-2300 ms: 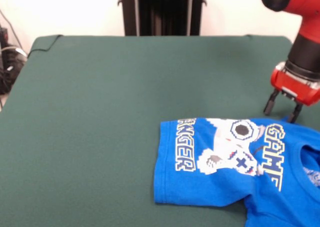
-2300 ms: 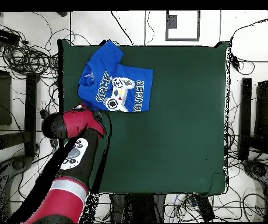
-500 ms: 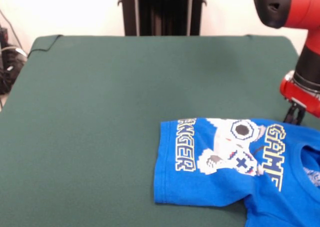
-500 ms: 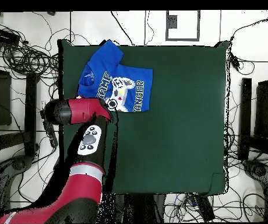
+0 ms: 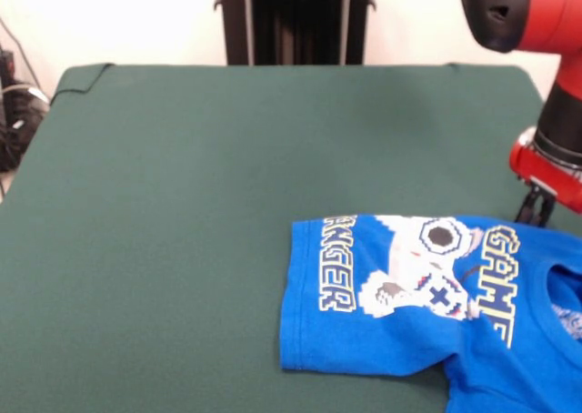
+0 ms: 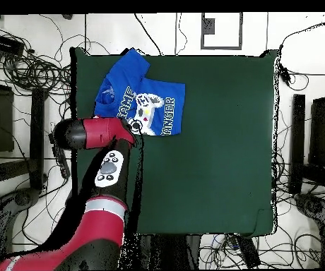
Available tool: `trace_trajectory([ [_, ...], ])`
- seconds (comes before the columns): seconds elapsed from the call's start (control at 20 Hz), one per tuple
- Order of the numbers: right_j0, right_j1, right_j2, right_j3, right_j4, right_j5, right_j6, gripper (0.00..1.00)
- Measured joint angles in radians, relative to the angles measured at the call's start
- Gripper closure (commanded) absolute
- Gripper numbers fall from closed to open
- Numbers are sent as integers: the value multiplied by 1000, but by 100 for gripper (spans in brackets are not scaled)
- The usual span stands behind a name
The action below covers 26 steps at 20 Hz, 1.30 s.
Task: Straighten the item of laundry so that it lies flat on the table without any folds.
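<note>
The item of laundry [image 5: 427, 295], a bright blue T-shirt with a white controller print and block lettering, lies print-up on the table [image 5: 182, 213], running off the picture's right and bottom edges. In the overhead view the shirt [image 6: 140, 99] lies in the table's [image 6: 215, 155] far left corner, its neck end skewed toward the far edge. My gripper [image 5: 536, 211] hangs at the right edge, just above the shirt's far border by the lettering. It also shows in the overhead view [image 6: 133, 128], at the shirt's near border. It is partly cut off, but its fingers are closed.
The black pedestal column [image 5: 296, 20] stands behind the table's far side. Cables [image 6: 31, 67] lie on the floor left of the table. In the overhead view the shirt reaches close to the table's left edge [image 6: 75, 106], and the arm's red link [image 6: 109, 176] overhangs the table's near left part.
The arm has swung: the gripper moved right in the front view, partly off the edge, and up to the shirt's border in the overhead view. The shirt has not moved.
</note>
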Motion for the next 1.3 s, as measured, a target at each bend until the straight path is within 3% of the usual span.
trace_trajectory([
  [0.35, 78, -25, -98, 4, -2, 141, 0, 100],
  [0.6, 146, -106, -181, 6, -10, 450, 0, 100],
  [0.8, 119, -215, -190, 6, -10, 740, 0, 100],
  [0.95, 70, -263, -175, 10, -1, 785, 0, 100],
  [1.1, 3, -299, -140, 31, 32, 745, 0, 100],
  [1.3, -116, -329, -52, 101, 90, 518, -1, 100],
])
